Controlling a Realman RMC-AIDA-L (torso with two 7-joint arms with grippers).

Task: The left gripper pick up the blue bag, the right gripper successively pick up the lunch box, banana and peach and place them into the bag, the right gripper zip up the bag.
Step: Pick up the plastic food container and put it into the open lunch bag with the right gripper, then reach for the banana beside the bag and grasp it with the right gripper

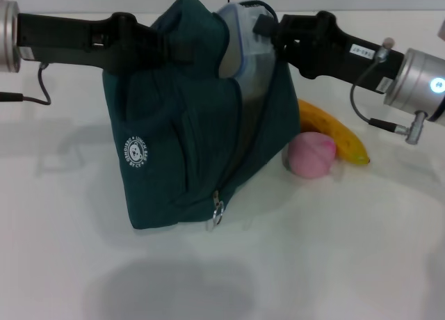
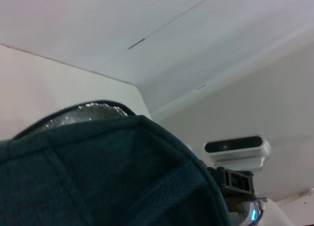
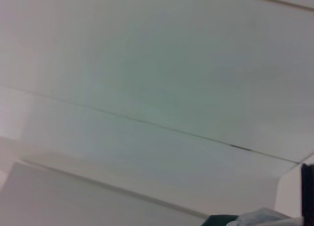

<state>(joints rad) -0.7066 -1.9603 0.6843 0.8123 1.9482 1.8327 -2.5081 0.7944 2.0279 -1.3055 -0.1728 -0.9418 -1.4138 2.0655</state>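
Blue bag (image 1: 181,146) (zip open) hangs from left gripper (image 1: 149,40); right gripper (image 1: 268,29) clamps lunch box (image 1: 243,45) at its mouth.

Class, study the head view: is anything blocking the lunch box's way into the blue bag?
Nothing visible does. The lunch box, at the right gripper, already sits partly in the open mouth of the blue bag, whose top the left gripper holds up.

Looks like a robot test lab, not a home: bare white surface (image 1: 361,250), plain white panelled walls and ceiling in both wrist views, a white depth camera (image 2: 237,150) on the robot's right wrist, exposed cabling on the arms, staged props only
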